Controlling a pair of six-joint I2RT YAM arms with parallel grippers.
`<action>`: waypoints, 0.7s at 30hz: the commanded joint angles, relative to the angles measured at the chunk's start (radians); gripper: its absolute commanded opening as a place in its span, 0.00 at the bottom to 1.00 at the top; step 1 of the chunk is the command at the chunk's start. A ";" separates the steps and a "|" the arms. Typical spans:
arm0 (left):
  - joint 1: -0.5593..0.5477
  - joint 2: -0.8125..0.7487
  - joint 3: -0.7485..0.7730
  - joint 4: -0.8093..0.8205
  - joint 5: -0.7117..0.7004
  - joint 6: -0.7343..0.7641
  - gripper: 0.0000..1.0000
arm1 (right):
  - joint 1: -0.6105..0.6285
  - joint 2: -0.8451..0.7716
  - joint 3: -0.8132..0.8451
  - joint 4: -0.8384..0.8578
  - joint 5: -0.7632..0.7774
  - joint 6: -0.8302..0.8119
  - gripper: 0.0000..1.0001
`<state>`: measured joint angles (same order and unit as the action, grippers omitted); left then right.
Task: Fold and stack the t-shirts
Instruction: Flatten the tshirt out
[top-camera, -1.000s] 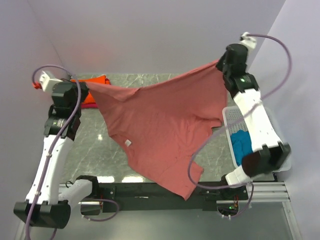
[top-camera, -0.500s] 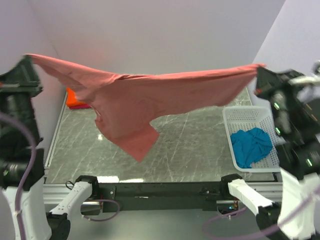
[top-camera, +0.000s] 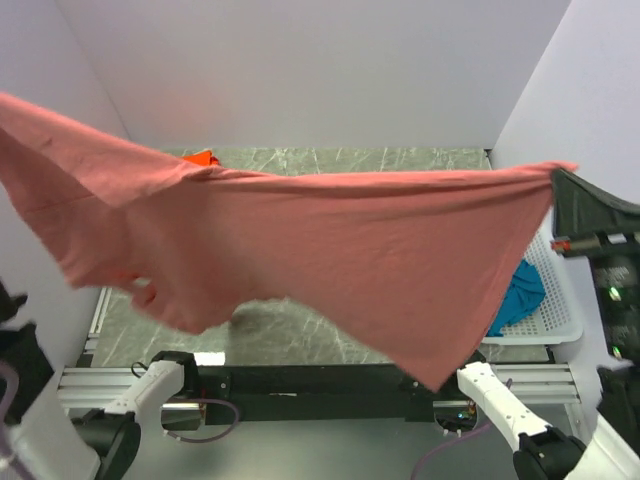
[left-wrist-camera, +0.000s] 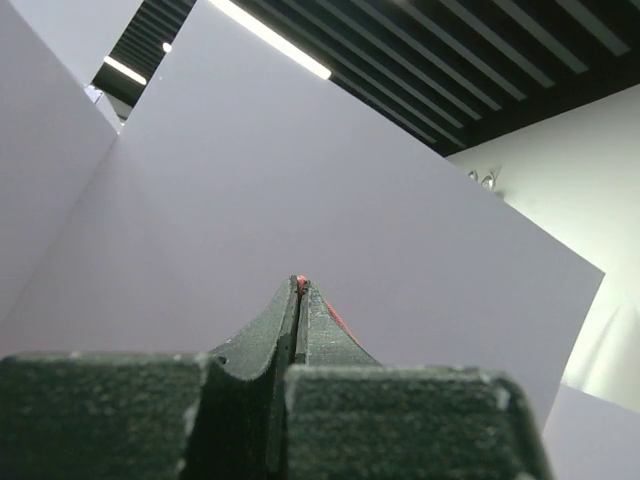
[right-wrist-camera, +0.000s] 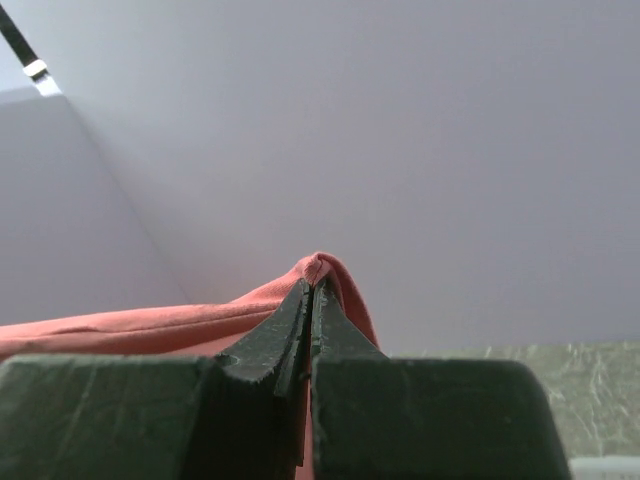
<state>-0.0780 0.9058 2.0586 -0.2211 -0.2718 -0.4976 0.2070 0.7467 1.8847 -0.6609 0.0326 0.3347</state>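
A dusty brick-red t-shirt (top-camera: 330, 250) hangs stretched wide across the top view, high above the table, held at two corners. My right gripper (top-camera: 562, 178) is shut on its right corner; in the right wrist view the cloth (right-wrist-camera: 200, 322) bunches over the shut gripper (right-wrist-camera: 313, 283). The left gripper is outside the top view at the left edge; in its wrist view the gripper (left-wrist-camera: 300, 284) is shut with a sliver of red cloth (left-wrist-camera: 337, 320) pinched at the tips. An orange t-shirt (top-camera: 203, 158) peeks out at the back left. A teal-blue t-shirt (top-camera: 520, 292) lies in the basket.
A white lattice basket (top-camera: 565, 320) stands at the table's right edge. The grey marble table (top-camera: 350, 160) shows behind and below the hanging cloth. White walls enclose the back and both sides.
Both arms have swung up and apart toward the camera, lifting the red t-shirt higher and spreading it wide; it now covers most of the view.
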 joint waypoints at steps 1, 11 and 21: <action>0.001 0.180 0.034 0.019 0.016 0.059 0.01 | 0.000 0.100 -0.032 0.003 0.018 -0.019 0.00; 0.003 0.585 -0.196 0.153 0.031 0.129 0.01 | -0.004 0.377 -0.343 0.207 0.159 0.013 0.00; 0.001 1.169 -0.289 0.273 0.066 0.125 0.01 | -0.081 1.054 -0.245 0.294 0.000 0.075 0.00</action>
<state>-0.0780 2.0163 1.7164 -0.0307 -0.2325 -0.3786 0.1593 1.6672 1.5249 -0.4023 0.0940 0.3862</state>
